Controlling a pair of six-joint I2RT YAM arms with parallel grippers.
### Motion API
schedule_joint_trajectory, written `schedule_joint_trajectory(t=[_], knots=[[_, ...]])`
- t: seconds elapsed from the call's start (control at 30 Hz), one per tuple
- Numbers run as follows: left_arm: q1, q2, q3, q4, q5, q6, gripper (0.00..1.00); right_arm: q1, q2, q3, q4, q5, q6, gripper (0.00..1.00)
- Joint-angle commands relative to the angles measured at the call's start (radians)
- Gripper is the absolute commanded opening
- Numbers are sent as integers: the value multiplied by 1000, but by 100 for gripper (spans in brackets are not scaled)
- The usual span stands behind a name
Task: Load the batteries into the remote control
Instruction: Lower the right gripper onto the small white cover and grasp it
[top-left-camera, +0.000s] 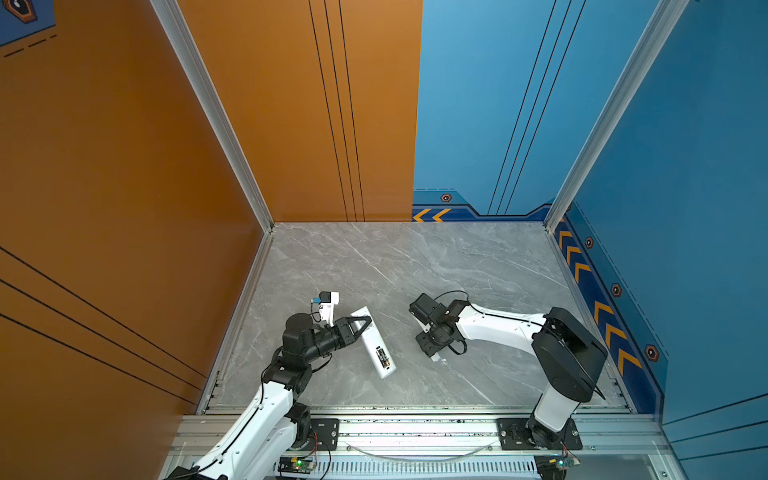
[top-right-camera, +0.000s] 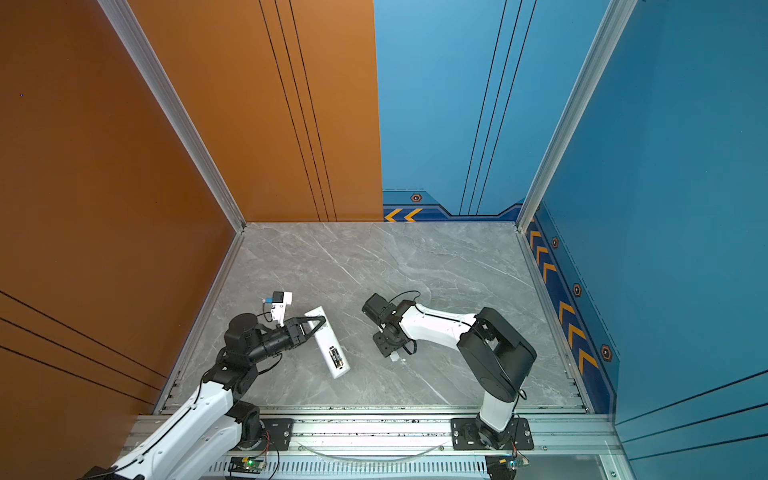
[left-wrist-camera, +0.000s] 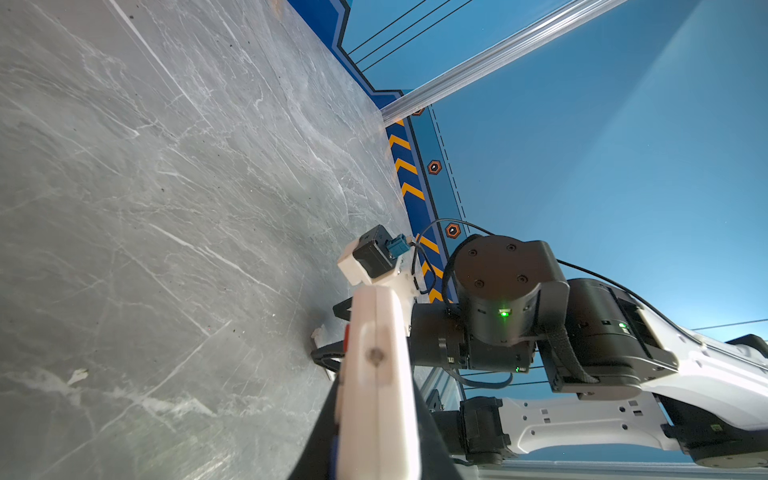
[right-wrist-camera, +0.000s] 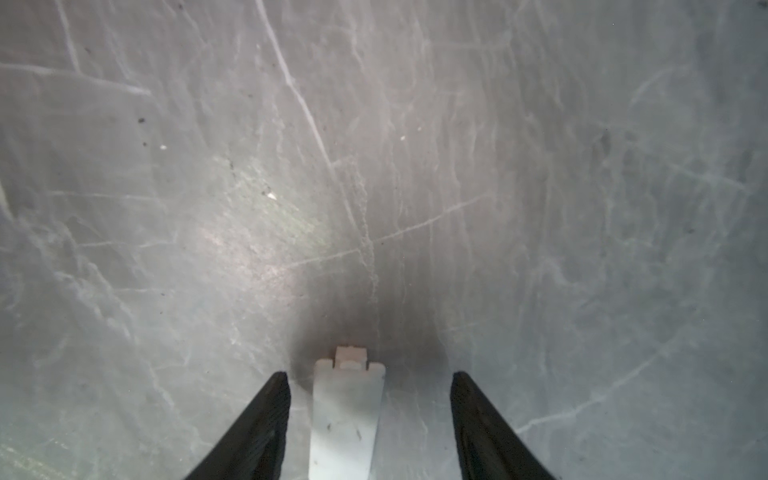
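Note:
The white remote control is held slantwise above the left of the marble table, plain back up. Two black batteries sit side by side in its open compartment near the front end. My left gripper is shut on the remote's far end, seen end-on in the left wrist view. My right gripper points down, open, over the small white battery cover. The cover lies flat between the fingers, with a gap on each side.
An orange wall stands close on the left and a blue wall on the right. An aluminium rail with both arm bases runs along the table's front edge. The right arm fills much of the left wrist view.

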Motion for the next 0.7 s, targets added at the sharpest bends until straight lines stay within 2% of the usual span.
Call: schedule_joint_trajectory(t=[0.0,0.2,0.67], knots=[[-7,-7,-5,11,-7,11,0,-7,19,-11,27,-14,18,57],[-11,-7,-8,11,-8,11,0,-8,31,-19,37,-23,21,54],[-14,-6,-4,8,-8,11,0,-8,52,-43,57,-32,26,36]])
